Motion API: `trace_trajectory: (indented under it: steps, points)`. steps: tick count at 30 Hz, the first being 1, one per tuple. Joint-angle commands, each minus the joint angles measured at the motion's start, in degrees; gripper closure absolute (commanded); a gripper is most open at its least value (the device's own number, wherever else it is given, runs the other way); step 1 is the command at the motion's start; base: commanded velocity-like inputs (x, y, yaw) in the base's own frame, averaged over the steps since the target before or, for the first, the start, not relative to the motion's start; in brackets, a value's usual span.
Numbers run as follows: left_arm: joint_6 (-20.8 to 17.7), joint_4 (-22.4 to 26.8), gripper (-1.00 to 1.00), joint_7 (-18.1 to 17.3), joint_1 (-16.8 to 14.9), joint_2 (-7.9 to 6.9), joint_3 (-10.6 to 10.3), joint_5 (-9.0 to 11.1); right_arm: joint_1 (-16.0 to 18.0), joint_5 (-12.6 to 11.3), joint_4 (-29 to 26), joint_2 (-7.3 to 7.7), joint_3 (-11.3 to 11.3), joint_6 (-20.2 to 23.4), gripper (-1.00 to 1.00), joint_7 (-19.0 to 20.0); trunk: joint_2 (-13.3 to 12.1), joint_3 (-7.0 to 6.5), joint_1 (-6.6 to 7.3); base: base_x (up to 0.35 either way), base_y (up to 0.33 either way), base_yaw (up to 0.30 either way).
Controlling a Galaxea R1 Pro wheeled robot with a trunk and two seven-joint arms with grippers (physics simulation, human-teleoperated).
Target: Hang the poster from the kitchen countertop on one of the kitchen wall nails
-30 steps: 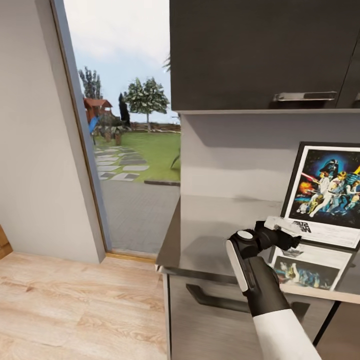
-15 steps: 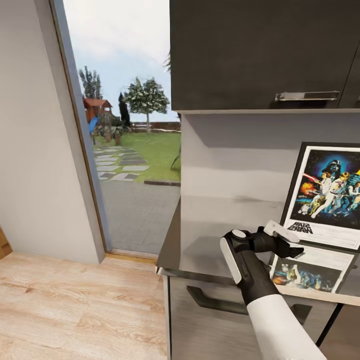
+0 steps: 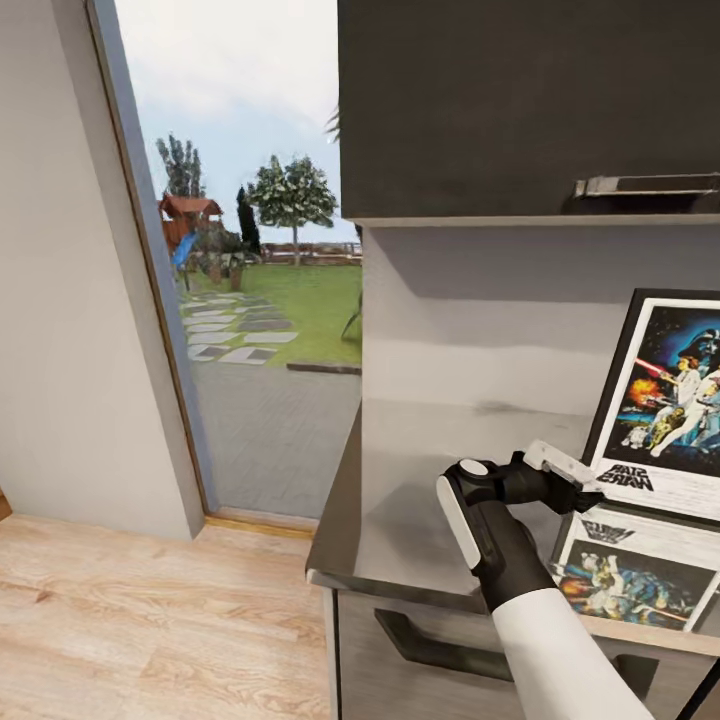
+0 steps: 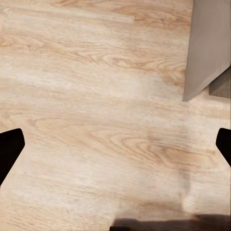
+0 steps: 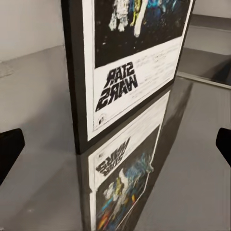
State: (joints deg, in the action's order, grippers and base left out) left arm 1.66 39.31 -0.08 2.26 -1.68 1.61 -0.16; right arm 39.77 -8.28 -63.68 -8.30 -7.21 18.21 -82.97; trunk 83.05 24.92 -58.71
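Head view: the whole picture has slid since a second ago, the upper cabinet (image 3: 520,100) handle and the poster (image 3: 668,395) both now further to the right, so the camera has turned; the poster itself has not been moved. It stands upright at the back of the dark glossy worktop (image 3: 420,520), leaning to the wall, its reflection lying below it. What has changed is the right claw (image 3: 572,482): a second ago it overlapped the poster's lower left corner, and now it still overlaps that corner, drawn slightly back, above the worktop. No grasp exists yet, and no wall nail can be made out. Left wrist view: wooden floor (image 4: 96,120) below, with the two dark fingertips (image 4: 9,147) at opposite edges, so the left claw is spread and empty. Right wrist view: the poster's (image 5: 130,67) title corner looms close, fingertips (image 5: 8,147) wide apart on either side, nothing between them. In my judgement the arm is re-aligning for another approach to the frame edge.
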Motion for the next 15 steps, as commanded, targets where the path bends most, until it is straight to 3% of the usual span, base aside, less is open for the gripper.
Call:
trace_trajectory:
  steps: [1, 6, 15]
  points:
    - [0.09, 0.07, -1.0, -0.01, 0.02, 0.01, 0.06, -0.03, 0.05, -0.34, -0.04, 0.03, -0.14, 0.6, -1.0, -0.35, 0.03, 0.05, -0.02, 0.249, 0.0, 0.0]
    - [0.09, 0.1, -1.0, -0.01, 0.02, 0.01, 0.06, -0.02, 0.05, -0.34, -0.04, 0.04, -0.15, 0.6, -1.0, -0.35, 0.03, 0.05, -0.02, 0.151, 0.0, 0.0]
    - [0.09, 0.13, -1.0, -0.01, 0.02, 0.01, 0.06, -0.02, 0.05, -0.34, -0.09, 0.04, -0.1, 0.6, -1.0, -0.35, 0.03, 0.05, -0.02, 0.023, 0.0, 0.0]
